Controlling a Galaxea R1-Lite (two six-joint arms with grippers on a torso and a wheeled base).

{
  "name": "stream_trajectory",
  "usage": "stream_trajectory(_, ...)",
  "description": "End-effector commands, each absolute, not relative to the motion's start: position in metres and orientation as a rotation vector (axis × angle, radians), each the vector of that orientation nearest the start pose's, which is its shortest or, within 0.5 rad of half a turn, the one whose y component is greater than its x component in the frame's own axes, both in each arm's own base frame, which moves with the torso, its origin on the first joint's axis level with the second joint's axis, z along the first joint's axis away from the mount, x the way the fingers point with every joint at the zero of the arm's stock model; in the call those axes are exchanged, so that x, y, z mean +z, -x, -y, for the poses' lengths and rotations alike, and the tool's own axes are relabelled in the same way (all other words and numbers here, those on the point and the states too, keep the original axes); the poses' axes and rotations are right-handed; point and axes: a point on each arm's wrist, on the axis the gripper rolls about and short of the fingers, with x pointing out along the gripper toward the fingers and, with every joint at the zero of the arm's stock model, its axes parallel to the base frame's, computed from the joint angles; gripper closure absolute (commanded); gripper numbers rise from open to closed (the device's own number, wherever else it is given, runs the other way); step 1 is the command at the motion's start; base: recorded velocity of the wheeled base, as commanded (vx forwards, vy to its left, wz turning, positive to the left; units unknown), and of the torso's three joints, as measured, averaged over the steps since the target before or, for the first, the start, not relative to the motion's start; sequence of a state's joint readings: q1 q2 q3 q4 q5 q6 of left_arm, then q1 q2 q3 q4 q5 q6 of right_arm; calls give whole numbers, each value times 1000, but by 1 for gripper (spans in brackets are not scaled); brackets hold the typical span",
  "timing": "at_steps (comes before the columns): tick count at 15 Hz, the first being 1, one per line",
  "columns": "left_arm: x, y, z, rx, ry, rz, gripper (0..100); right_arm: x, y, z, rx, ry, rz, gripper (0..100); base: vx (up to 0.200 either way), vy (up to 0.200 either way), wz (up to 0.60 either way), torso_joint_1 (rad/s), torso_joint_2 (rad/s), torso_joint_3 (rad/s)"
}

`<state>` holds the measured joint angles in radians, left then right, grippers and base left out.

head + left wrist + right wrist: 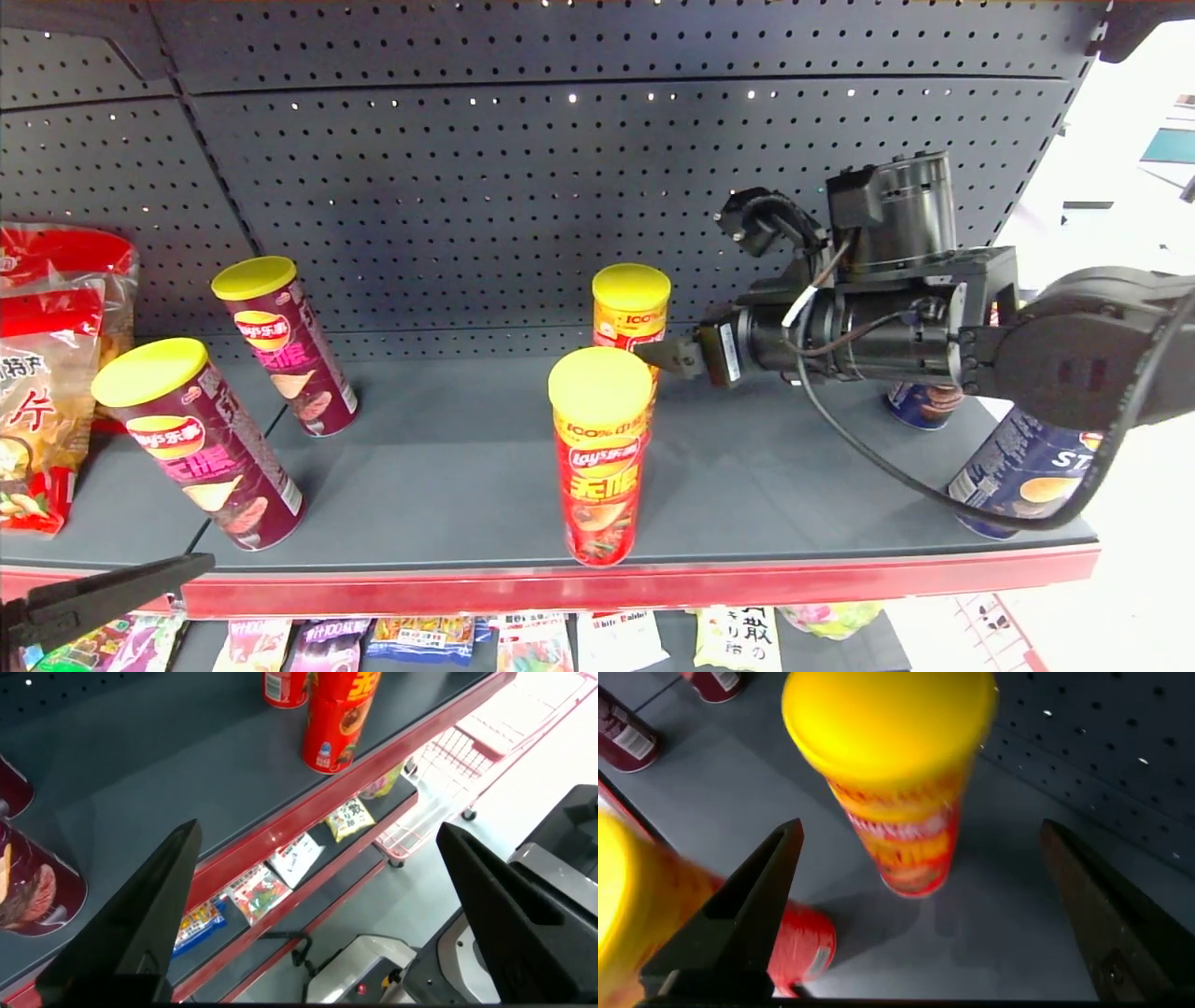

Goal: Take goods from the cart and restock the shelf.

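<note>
On the grey shelf point(448, 439), a red chip can with a yellow lid point(597, 457) stands upright near the front edge. A second yellow-lidded can point(631, 308) stands behind it near the pegboard. My right gripper point(658, 355) hangs just right of that back can, level with its upper part. In the right wrist view this gripper point(920, 833) is open, and the back can point(896, 793) stands free just beyond its fingers. My left gripper point(320, 833) is open and empty, low in front of the shelf's red edge point(112, 588).
Two maroon cans point(201, 439) point(289, 345) lean on the shelf's left, with snack bags point(47, 373) beyond them. Blue cans point(1018, 476) stand at the right, behind my right arm. Packets point(271, 882) lie on the lower shelf, and a pink-red cart point(486, 756) stands nearby.
</note>
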<state>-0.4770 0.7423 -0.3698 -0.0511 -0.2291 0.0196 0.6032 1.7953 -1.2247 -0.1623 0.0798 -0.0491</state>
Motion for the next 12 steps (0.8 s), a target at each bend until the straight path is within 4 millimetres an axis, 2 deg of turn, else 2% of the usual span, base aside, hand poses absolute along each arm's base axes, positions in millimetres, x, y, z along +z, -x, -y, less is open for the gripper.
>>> stream_trajectory(1, 175, -65, 39, -702, -69, -368, 0, 233, -259, -173, 630, 149, -364, 0, 0, 0, 0, 0, 0, 0)
stream_trajectory(6, 167, -87, 50, -681, -97, -469, 0, 239, -201, -132, 613, 137, -336, 0, 0, 0, 0, 0, 0, 0)
stream_trajectory(10, 155, -115, 65, -679, -111, -553, 0, 231, -129, -86, 611, 122, -260, 0, 0, 0, 0, 0, 0, 0)
stream_trajectory(11, 152, -125, 71, -682, -114, -564, 0, 218, -97, -66, 614, 120, -227, 0, 0, 0, 0, 0, 0, 0)
stream_trajectory(12, 149, -131, 74, -687, -117, -574, 0, 205, -78, -52, 601, 124, -206, 0, 0, 0, 0, 0, 0, 0)
